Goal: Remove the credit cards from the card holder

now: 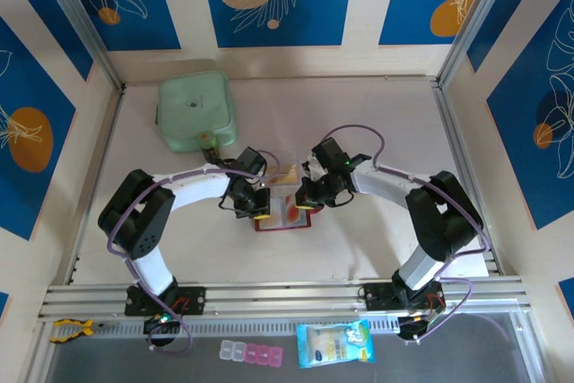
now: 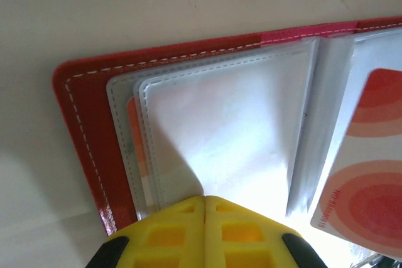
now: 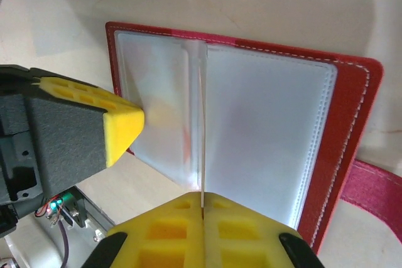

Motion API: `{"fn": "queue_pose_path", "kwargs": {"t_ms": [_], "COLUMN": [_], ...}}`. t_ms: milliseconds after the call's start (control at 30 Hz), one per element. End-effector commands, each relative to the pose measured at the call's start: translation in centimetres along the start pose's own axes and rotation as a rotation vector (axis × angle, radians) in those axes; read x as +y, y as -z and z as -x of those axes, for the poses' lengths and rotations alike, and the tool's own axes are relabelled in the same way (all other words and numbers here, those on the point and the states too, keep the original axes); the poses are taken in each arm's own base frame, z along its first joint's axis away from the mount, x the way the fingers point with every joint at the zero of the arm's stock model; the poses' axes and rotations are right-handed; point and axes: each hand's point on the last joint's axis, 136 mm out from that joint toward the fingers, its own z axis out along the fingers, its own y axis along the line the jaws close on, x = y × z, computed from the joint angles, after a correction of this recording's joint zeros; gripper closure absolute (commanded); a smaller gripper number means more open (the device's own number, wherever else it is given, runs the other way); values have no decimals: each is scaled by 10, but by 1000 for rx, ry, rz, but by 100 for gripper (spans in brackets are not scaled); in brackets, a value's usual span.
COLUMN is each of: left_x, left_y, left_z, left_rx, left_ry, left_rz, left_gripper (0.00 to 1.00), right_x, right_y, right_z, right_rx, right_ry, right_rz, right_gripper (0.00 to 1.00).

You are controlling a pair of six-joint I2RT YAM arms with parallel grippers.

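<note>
On the desk (image 1: 377, 114), between our two hands, the card holder (image 3: 348, 130) lies open. The left hand (image 2: 204, 211), pads together, presses on a page. The right hand (image 3: 203, 208) is clamped on an upright red-ringed card (image 3: 202, 123). Pulling may drag the holder or tear a leaf. We count one holder and two cards: a red-ringed card (image 2: 367, 174) and an orange-edged card (image 2: 134, 136).

Two white-and-black arms (image 1: 193, 187), looping purple cables (image 1: 359, 132), black bases (image 1: 161, 298), bright yellow grid-moulded jaws
</note>
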Motion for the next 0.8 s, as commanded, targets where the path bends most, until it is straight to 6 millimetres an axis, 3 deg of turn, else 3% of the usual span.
{"fn": "queue_pose_path", "kwargs": {"t_ms": [0,500,767], "left_x": [3,11,29], "left_y": [7,39,32], "left_z": [2,11,5], "left_rx": [-19,-148,-129], "left_ry": [-2,43,74], "left_rz": [33,7,26], "left_gripper": [99,93,88], "right_x": [8,24,24], "right_y": [19,57,72], "right_z": [5,21,49], "right_rx": [-27,-2,37], "right_ry": [102,794,1136], "right_rz": [-24,-185,-360], "right_gripper": [97,100,100]}}
